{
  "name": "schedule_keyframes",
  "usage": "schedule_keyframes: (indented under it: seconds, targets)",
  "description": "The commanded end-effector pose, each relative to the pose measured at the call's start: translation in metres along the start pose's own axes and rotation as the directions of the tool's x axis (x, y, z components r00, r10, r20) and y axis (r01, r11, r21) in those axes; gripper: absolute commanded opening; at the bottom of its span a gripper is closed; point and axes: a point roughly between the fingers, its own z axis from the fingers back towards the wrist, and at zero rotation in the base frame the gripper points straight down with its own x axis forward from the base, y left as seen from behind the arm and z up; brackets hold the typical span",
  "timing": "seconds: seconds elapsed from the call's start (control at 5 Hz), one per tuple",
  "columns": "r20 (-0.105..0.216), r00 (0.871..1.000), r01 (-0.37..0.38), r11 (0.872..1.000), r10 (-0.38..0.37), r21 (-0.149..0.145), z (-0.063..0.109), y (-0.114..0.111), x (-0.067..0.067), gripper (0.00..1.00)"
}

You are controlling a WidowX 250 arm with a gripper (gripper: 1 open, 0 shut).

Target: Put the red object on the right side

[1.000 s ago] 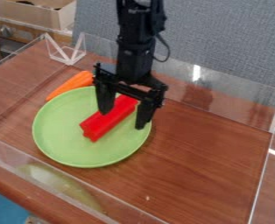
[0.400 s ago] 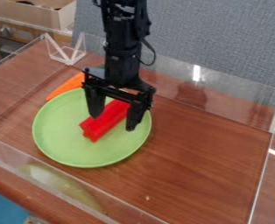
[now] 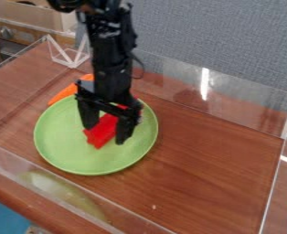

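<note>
With my black two-finger gripper (image 3: pixel 106 127) pointing down and its fingers wide apart, I am straddling the bright red rectangular plastic block (image 3: pixel 102 133) lying between them on the round green plate (image 3: pixel 63 139), centring before closing.

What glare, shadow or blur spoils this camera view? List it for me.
Camera view: white glare streaks on the clear wall behind the table; the wooden table shines with soft reflections; the open pincer is slightly soft, straddling the red block and shading the green plate beneath; the orange carrot is partly hidden behind the arm.
</note>
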Motion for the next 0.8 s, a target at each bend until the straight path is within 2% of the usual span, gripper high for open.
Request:
schedule_keyframes:
  seconds: [0.0, 0.2, 0.4, 0.6]
  targets:
    - [0.05, 0.999, 0.01, 1.0, -0.011, 0.012, 0.019, 0.003, 0.005, 0.0]
    - [0.064, 0.998, -0.013, 1.0, 0.012, 0.013, 0.037, 0.003, 0.002, 1.0]
    - [0.085, 0.995, 0.057, 0.998, -0.058, 0.01, 0.057, 0.001, 0.005, 1.0]
    - [0.09, 0.989, 0.118, 0.993, -0.119, 0.014, 0.06, 0.004, 0.014, 1.0]
